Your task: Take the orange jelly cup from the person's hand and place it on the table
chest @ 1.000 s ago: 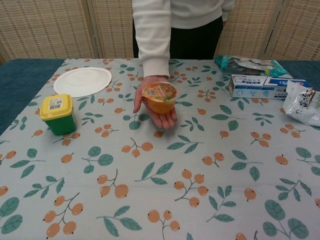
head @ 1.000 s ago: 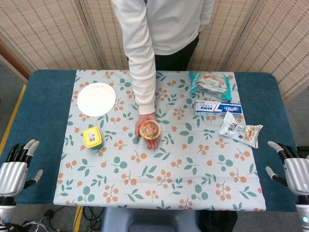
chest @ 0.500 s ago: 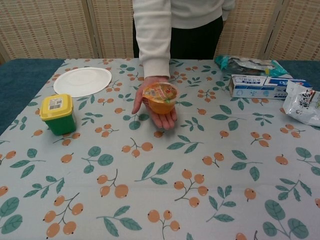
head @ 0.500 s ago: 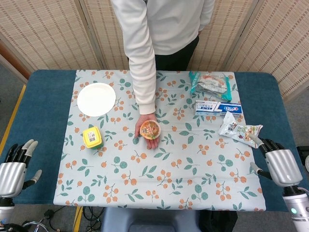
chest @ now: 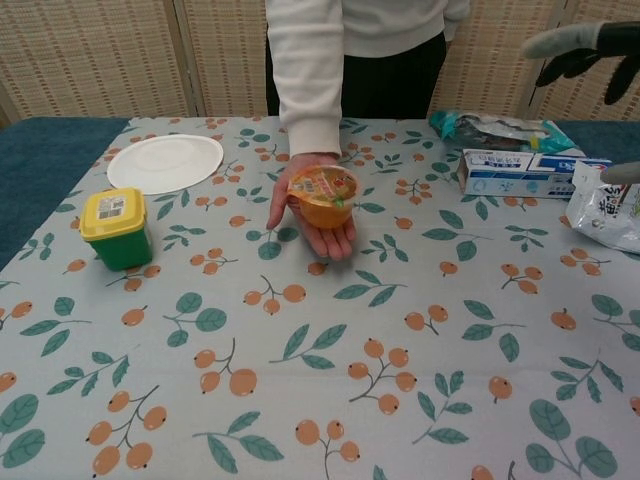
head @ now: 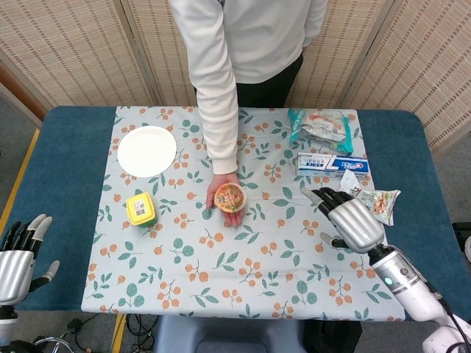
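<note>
Our right hand hovers released, fingers spread, well apart from the orange jelly cup on the person's palm.

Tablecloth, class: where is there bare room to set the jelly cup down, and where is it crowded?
Free: the near half of the tablecloth, below the green container and the person's hand. Crowded: the far right, around the toothpaste box and snack bags.

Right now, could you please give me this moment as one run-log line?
phase: reach | right robot hand: open, above table | left robot hand: open | orange jelly cup: on person's palm
</note>
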### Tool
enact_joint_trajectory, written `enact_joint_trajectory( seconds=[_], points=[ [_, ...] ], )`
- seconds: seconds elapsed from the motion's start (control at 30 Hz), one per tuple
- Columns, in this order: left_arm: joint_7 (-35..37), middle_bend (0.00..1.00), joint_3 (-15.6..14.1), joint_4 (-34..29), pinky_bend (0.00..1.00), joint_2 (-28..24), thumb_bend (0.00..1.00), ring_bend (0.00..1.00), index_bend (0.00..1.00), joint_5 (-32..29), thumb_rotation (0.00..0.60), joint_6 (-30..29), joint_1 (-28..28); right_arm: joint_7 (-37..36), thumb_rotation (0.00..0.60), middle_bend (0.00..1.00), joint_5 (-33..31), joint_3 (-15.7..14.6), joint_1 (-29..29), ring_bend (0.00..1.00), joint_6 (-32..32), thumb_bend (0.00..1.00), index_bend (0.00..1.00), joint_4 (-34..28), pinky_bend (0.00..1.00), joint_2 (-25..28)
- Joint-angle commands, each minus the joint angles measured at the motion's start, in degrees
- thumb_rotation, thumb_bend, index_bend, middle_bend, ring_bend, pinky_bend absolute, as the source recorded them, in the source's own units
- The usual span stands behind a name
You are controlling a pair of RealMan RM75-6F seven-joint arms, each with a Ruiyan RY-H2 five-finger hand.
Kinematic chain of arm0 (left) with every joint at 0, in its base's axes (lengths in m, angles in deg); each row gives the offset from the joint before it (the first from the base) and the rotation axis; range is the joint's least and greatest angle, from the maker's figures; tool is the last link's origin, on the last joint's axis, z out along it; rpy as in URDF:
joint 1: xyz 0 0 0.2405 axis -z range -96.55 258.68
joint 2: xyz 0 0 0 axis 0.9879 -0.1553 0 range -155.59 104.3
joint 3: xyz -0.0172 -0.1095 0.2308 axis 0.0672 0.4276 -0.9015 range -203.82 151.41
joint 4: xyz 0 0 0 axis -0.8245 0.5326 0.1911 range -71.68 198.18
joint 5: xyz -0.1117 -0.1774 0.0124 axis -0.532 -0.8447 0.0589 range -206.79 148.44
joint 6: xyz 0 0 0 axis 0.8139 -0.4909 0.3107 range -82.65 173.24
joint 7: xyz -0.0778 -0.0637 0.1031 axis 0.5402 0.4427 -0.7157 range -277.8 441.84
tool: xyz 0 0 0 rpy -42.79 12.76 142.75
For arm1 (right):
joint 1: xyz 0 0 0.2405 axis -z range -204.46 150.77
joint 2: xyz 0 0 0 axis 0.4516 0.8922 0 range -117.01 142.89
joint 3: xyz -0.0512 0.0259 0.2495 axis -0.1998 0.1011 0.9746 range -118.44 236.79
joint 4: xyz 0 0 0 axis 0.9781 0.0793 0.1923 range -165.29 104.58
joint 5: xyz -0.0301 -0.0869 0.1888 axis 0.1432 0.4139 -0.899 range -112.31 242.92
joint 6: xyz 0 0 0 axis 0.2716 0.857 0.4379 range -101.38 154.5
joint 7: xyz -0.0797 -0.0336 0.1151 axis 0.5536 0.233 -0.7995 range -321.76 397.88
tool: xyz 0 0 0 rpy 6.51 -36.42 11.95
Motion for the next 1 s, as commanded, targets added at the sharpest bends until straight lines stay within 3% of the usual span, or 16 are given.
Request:
enact_joint_trajectory(
  seconds=[0.03,0.43,1.0],
  points=[
    [0.25,0.06,-0.08,0.11,0.07,-0.16,0.28,0.11,0.01,-0.05,0.600,-0.22,-0.26,1.07,0.600,0.14,-2.21,1.84,-3.91,0.10,-3.82,0.18,0.00,0.12,0.25,-2.19],
    [0.59,0.06,-0.33,0.45,0.07,-0.24,0.28,0.11,0.01,-0.31,0.600,-0.08,-0.75,6.89,0.600,0.14,-8.43,4.43,-15.53,0.10,-12.74,0.17,0.00,9.13,0.24,-13.31],
    [0.97,0.05,-0.41,0.89,0.07,-0.26,0.28,0.11,0.01,-0.88,0.600,-0.19,-1.46,8.49,0.600,0.14,-15.20,5.45,-26.41,0.10,-18.56,0.13,0.00,23.37,0.24,-27.64]
  ],
)
